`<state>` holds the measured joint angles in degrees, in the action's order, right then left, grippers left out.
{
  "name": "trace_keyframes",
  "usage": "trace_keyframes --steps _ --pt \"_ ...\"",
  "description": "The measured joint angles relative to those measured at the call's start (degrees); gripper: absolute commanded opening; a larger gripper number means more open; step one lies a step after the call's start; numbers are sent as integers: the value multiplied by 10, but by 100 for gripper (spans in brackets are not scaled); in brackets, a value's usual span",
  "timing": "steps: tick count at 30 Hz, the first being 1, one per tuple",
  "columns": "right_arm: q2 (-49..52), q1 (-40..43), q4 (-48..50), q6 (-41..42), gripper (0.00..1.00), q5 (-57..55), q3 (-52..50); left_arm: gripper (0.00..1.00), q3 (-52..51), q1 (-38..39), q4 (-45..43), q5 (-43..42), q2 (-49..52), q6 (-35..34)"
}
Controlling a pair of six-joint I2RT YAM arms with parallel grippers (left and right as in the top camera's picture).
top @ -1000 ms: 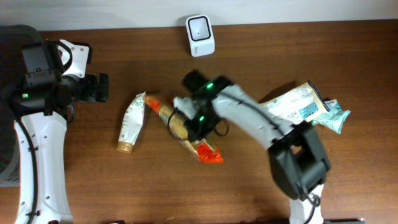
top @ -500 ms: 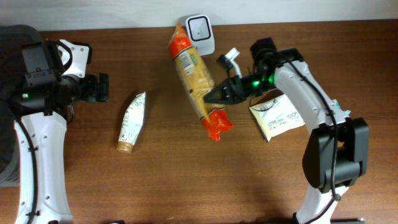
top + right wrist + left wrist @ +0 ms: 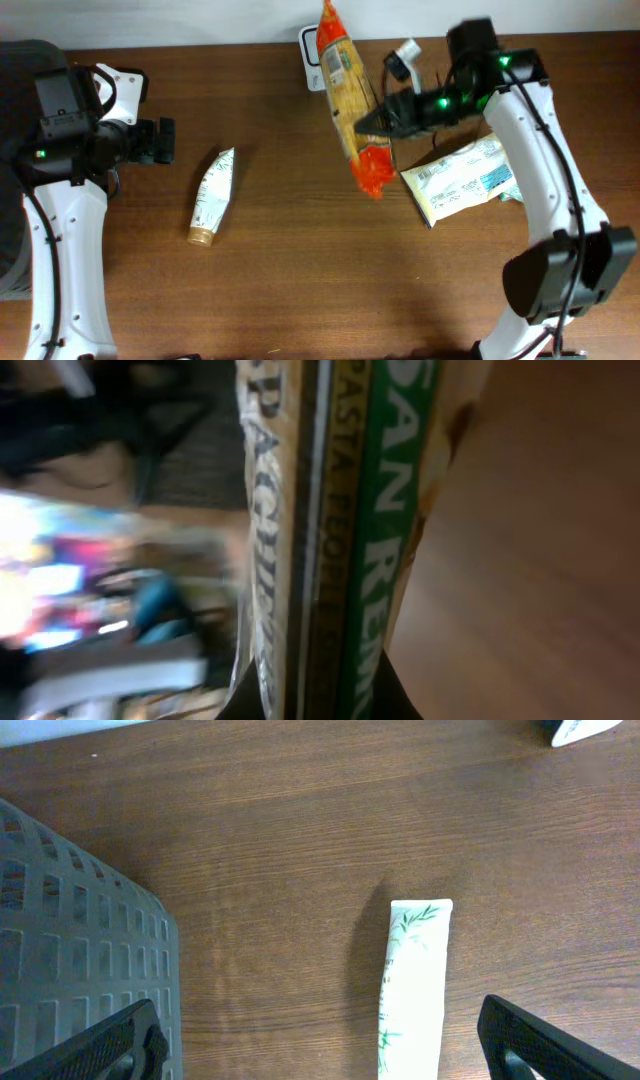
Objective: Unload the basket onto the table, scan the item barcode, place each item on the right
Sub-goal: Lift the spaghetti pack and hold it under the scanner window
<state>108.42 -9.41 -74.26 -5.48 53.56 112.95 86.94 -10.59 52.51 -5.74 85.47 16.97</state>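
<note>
A long pasta bag (image 3: 348, 85) with an orange-red end hangs in the air at the back of the table, tilted, and covers part of the white scanner (image 3: 311, 52). My right gripper (image 3: 378, 122) is shut on its lower half. The right wrist view is filled by the bag (image 3: 340, 510), its white lettering on green readable, with dark fingers (image 3: 250, 705) on either side at the bottom edge. My left gripper (image 3: 165, 140) stands open at the far left. Its wrist view shows wide-apart fingers (image 3: 125, 1040) above the table, with nothing between them but the end of a white tube (image 3: 410, 990).
The white tube (image 3: 212, 195) with a tan cap lies left of centre. A white and blue pouch (image 3: 460, 180) lies at the right on top of a teal packet (image 3: 508, 196). A grey mesh basket (image 3: 80, 940) stands by the left arm. The scanner's corner (image 3: 575, 728) shows at top right.
My right arm lifted the pasta bag off the middle of the table and carried it back and rightward, up in front of the scanner. The left arm stayed still.
</note>
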Motion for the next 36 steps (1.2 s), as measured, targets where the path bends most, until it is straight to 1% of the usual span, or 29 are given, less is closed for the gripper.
trace_keyframes --steps 2,3,4,5,6,8,10,11,15,17,21,26,31,36 --pt "-6 -63 -1 34 4 -172 75 99 0 0 0 0 0 0" --pt "-13 -103 12 41 4 -272 92 99 0 0 0 0 0 0" --pt "-17 -138 26 45 4 -356 96 99 0 0 0 0 0 0" --pt "-16 -187 53 50 4 -490 97 99 0 0 0 0 0 0" --pt "-11 -209 68 49 4 -562 97 99 0 0 0 0 0 0" --pt "12 -232 121 25 4 -706 97 99 0 0 0 0 0 0" --pt "48 -230 183 -10 4 -812 97 99 0 0 0 0 0 0" --pt "72 -224 215 -41 4 -850 97 99 0 0 0 0 0 0" --pt "168 -209 369 -160 4 -935 97 99 0 0 0 0 0 0" --pt "204 -208 420 -207 4 -966 97 99 0 0 0 0 0 0" --pt "288 -208 485 -286 4 -1015 97 99 0 0 0 0 0 0" --pt "369 -206 535 -316 4 -1076 97 99 0 0 0 0 0 0" --pt "375 -202 553 -322 4 -1101 97 99 0 0 0 0 0 0" --pt "375 -202 554 -323 4 -1102 97 99 0 0 0 0 0 0"
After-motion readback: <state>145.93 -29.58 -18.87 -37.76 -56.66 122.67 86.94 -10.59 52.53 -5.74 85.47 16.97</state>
